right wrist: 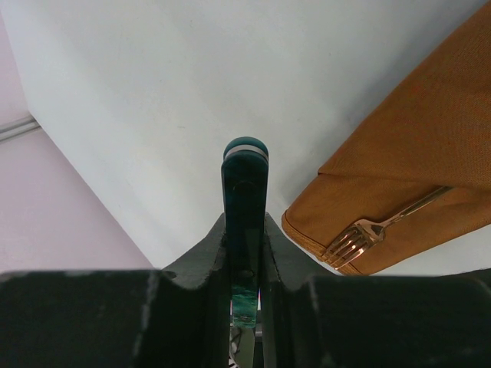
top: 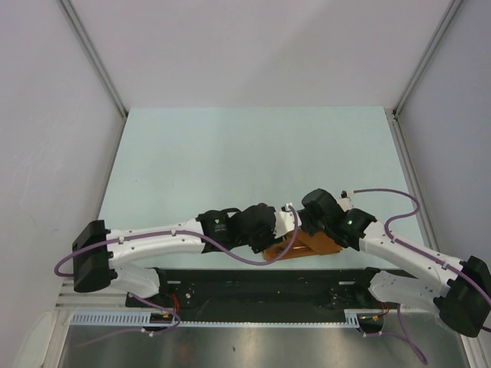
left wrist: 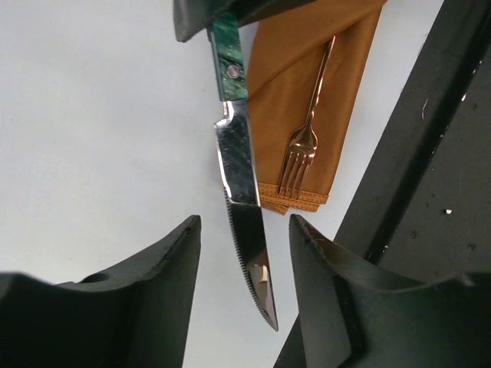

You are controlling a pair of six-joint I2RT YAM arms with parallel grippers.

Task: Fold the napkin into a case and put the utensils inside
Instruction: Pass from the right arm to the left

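Note:
The napkin (top: 307, 247) lies folded as a rust-orange strip at the table's near edge, also seen in the left wrist view (left wrist: 288, 92) and the right wrist view (right wrist: 418, 153). A copper fork (left wrist: 305, 142) rests on it, tines out at the hemmed end; its handle runs under an upper layer (right wrist: 360, 236). My right gripper (right wrist: 245, 222) is shut on the teal handle of a knife (right wrist: 245, 180), holding it above the table beside the napkin. The serrated blade (left wrist: 247, 230) points between the fingers of my open left gripper (left wrist: 244, 222), which do not touch it. Both grippers (top: 288, 220) (top: 314, 205) meet over the napkin.
The black base plate (left wrist: 437, 192) runs along the near table edge right beside the napkin, also seen from above (top: 261, 280). The pale table (top: 245, 161) stretches away behind the arms. White walls and metal rails (top: 100, 69) enclose the sides.

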